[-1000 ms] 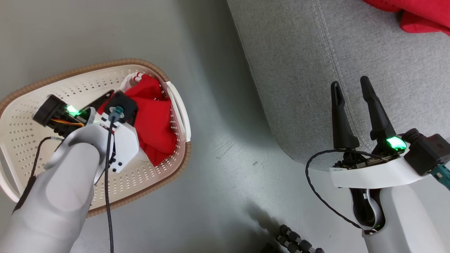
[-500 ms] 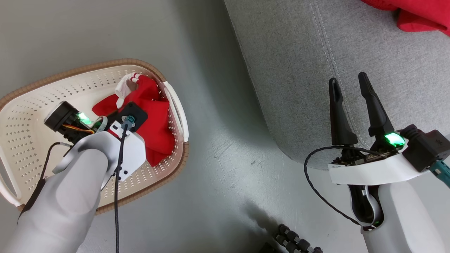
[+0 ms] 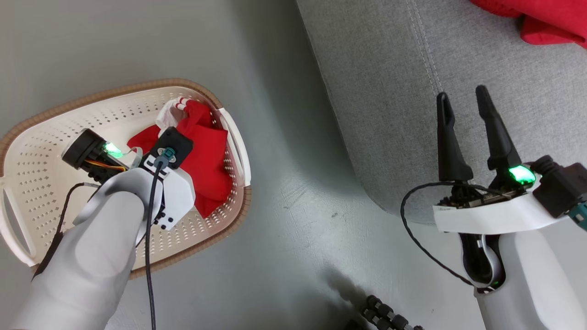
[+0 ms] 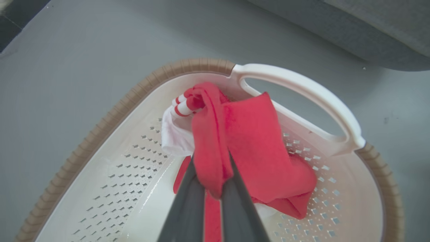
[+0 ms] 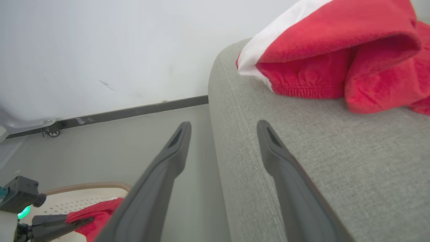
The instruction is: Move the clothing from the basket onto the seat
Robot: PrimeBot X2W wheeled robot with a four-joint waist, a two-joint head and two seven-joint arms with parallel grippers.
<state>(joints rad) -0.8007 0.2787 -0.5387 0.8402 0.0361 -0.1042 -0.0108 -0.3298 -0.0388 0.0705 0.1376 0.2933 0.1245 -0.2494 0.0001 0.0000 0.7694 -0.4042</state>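
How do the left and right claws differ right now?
Left claw is shut on the clothing; right claw is open, holding nothing. Left claw reaches into the basket; right claw hovers at the seat's edge. Both have two long dark fingers.

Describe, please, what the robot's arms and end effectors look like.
The left forearm and right forearm are smooth, pale grey, with white wrist housings. The left end effector and right end effector each have two long, dark, tapering fingers. A green light glows at each wrist, and a thin black cable loops beside each.
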